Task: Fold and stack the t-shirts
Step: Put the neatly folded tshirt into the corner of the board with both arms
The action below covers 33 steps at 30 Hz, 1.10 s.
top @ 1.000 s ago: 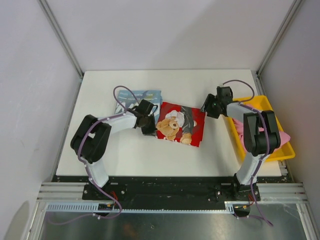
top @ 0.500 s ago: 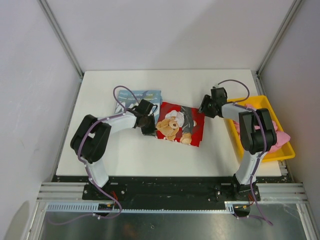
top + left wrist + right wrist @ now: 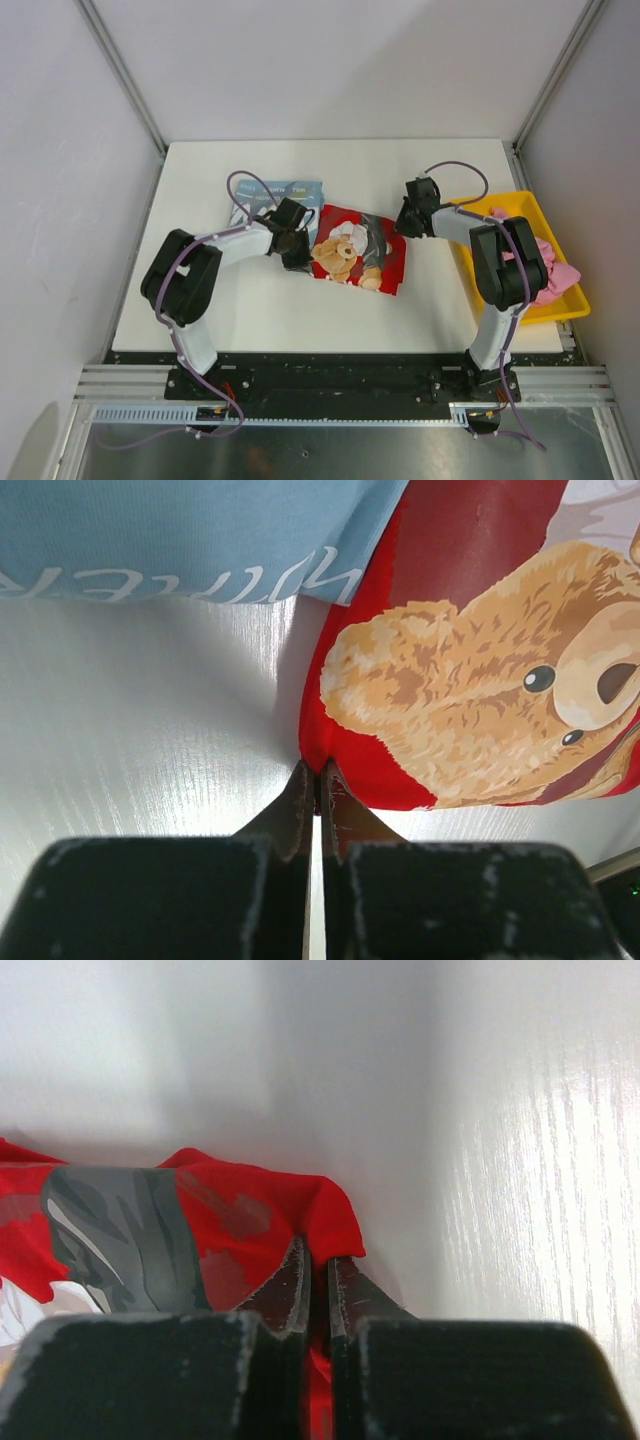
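Observation:
A folded red t-shirt with a teddy bear print lies mid-table, beside a folded blue t-shirt with white lettering. My left gripper is shut on the red t-shirt's left edge; the bear print fills the right part of the left wrist view. My right gripper is shut on the red t-shirt's far right corner, cloth pinched between its fingertips. A pink t-shirt lies bunched in the yellow tray.
The yellow tray sits at the table's right edge, close behind the right arm. The blue t-shirt touches the red one's upper left edge. White table extends in front of the shirts.
The right gripper moved left to the red t-shirt's corner and closed on it. The corner is slightly lifted and rumpled. The left gripper has stayed put.

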Each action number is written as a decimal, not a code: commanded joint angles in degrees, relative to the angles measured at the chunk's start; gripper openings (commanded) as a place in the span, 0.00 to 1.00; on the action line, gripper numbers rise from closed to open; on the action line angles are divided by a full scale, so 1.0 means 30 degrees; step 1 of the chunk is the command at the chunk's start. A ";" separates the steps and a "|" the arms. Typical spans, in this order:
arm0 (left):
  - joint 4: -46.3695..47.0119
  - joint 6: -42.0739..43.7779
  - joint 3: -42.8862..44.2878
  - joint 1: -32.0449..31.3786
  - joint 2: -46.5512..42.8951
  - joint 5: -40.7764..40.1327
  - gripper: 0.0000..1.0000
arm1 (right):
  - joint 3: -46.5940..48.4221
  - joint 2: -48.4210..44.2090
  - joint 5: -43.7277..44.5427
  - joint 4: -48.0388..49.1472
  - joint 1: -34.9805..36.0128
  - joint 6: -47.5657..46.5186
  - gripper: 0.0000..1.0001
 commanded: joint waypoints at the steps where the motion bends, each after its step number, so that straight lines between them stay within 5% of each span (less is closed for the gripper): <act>1: -0.0210 0.0856 0.0953 -0.0169 -0.0483 0.0605 0.00 | 0.0390 -0.1359 0.1240 -0.2033 0.0322 0.0175 0.00; 12: -0.0235 0.1746 0.2325 -0.0870 -0.1345 0.1814 0.00 | 0.0684 -0.5315 0.2749 -0.2656 0.0321 -0.0013 0.00; 33: -0.0246 0.1982 0.4424 -0.0892 -0.2307 0.1392 0.00 | 0.1302 -0.7458 0.2571 -0.1901 0.0377 -0.0243 0.00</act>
